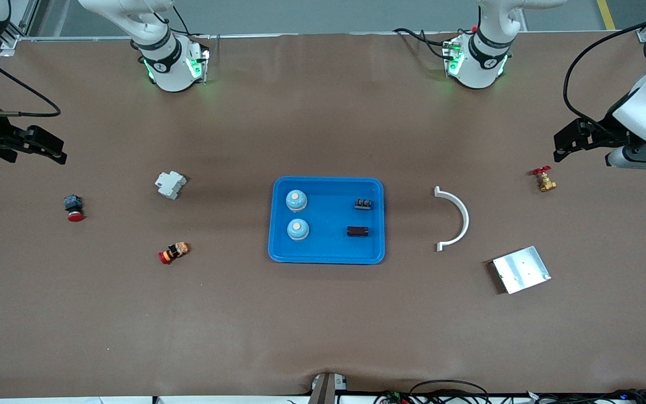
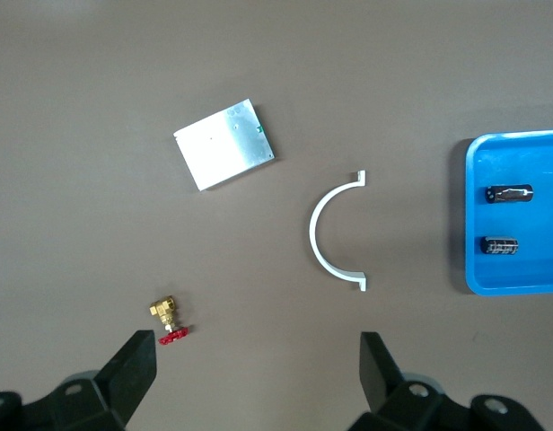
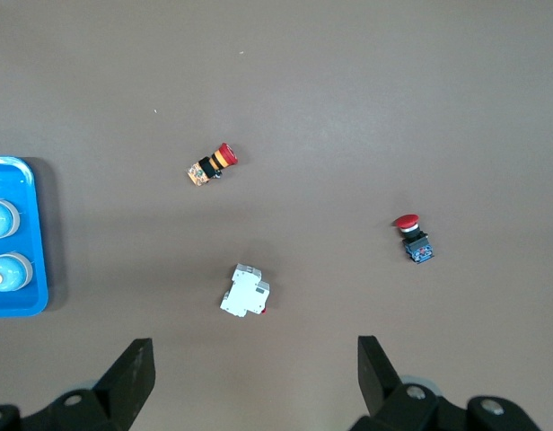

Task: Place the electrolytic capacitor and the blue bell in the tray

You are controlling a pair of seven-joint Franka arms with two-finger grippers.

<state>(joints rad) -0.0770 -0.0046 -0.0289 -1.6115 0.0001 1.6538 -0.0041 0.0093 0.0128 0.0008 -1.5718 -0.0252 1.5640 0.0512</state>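
My left gripper (image 2: 252, 373) and right gripper (image 3: 254, 377) hang wide open, empty; both light-blue domed bells (image 1: 296, 200) and dark cylindrical capacitors (image 1: 358, 230) lie in the shallow bright-blue plastic tray (image 1: 326, 255).

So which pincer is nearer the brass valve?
Left. The left pincer hangs open high above the brass valve's end of the table; the right pincer, open too, is at the other end.

Brown-covered table (image 1: 323, 325), grey floor (image 1: 323, 14) above

tray (image 1: 326, 255) approach open | white clamp (image 1: 456, 217) beside | breaker (image 1: 170, 184) apart
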